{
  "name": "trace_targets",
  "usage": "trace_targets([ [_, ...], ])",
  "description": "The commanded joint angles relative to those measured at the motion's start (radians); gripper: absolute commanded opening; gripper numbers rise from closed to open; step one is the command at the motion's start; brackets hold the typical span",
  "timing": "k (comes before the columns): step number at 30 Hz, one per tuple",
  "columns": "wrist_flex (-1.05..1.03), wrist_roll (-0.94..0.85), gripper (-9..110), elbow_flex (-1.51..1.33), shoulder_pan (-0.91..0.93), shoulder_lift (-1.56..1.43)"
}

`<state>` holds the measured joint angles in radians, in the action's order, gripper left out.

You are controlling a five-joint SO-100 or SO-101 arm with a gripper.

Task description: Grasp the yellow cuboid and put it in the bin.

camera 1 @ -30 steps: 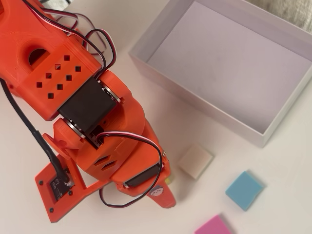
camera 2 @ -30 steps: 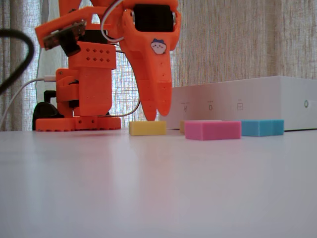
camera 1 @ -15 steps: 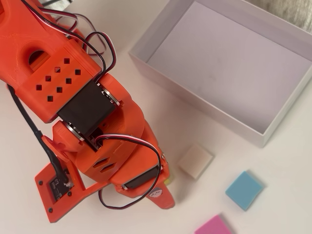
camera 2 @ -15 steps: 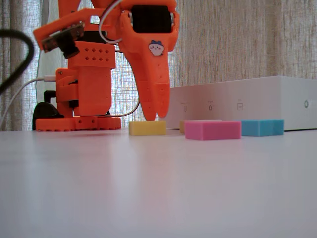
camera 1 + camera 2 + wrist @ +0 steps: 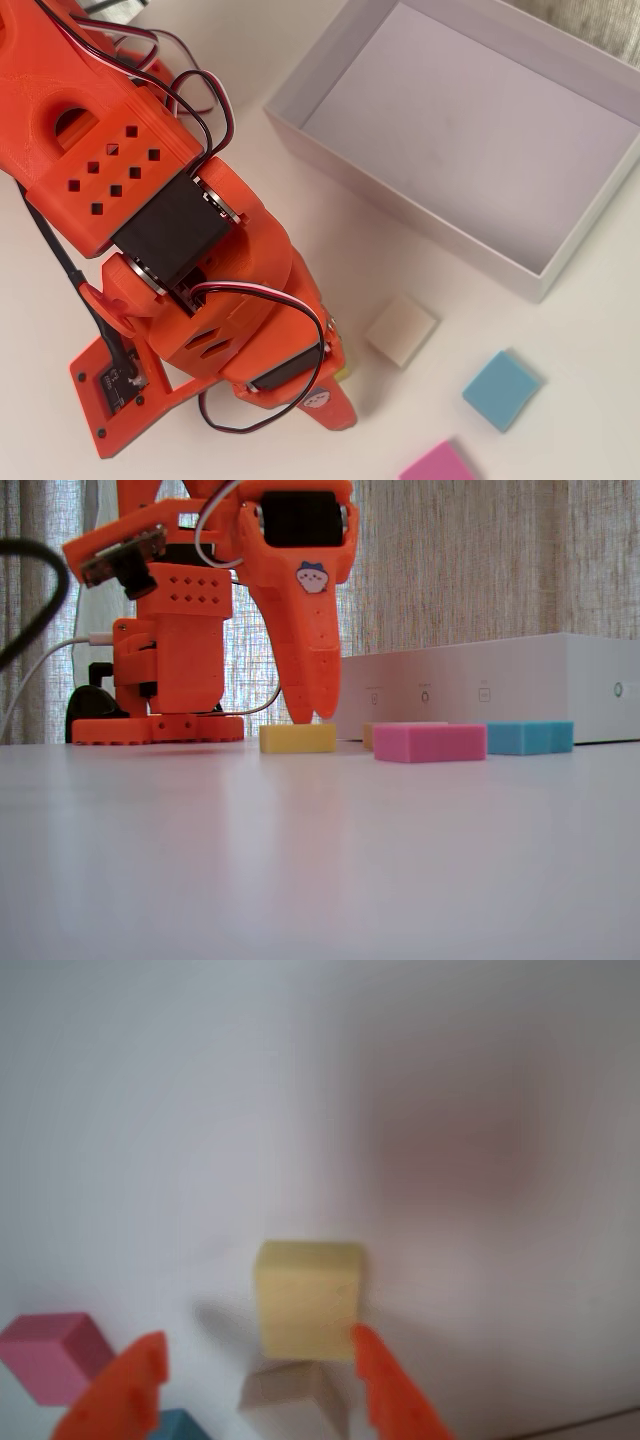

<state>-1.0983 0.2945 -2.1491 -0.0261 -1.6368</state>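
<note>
Four small flat foam-like blocks lie on the white tabletop (image 5: 320, 860): the yellow cuboid (image 5: 297, 738), a pink block (image 5: 429, 742), a blue block (image 5: 530, 737) and a cream block (image 5: 401, 330).

Location of the target: in the fixed view the yellow cuboid sits flat at lower centre of the frame, directly under the tip of the orange hand (image 5: 255, 1370). In the wrist view the cuboid (image 5: 308, 1298) is at lower centre. In the overhead view it is almost fully covered by the arm; only a thin yellow sliver shows at the arm's right edge, lower centre.

State of the hand: the two orange fingers (image 5: 388, 1385) stand spread wide and grip nothing. In the wrist view the right finger's tip is at the cuboid's lower right corner, the left finger well clear to the left. Contact cannot be confirmed.

Handling judgement: the matte, foam-like surface suggests a light, soft, slightly compressible block with good friction; slippage seems unlikely, and breakage is not a concern. Its low profile leaves little side wall to grip. Recommended hold: across two opposite side faces, fingers lowered close to the tabletop and centred on the block.

Destination: the large shallow white cardboard bin (image 5: 420, 215) occupies the upper right of the overhead view and stands empty.
</note>
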Motion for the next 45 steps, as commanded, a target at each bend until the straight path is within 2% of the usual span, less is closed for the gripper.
trace_targets([
  [1,0.028,-0.009,23,-0.008,0.026,0.035],
  [12,0.005,0.0,23,-0.041,-0.002,0.032],
  [22,0.046,-0.009,23,-0.046,-0.052,-0.124],
  [29,-0.114,0.0,23,0.11,-0.126,-0.264],
  [38,-0.176,-0.032,23,0.293,-0.164,-0.532],
  [45,-0.199,-0.017,23,0.198,-0.176,-0.534],
])
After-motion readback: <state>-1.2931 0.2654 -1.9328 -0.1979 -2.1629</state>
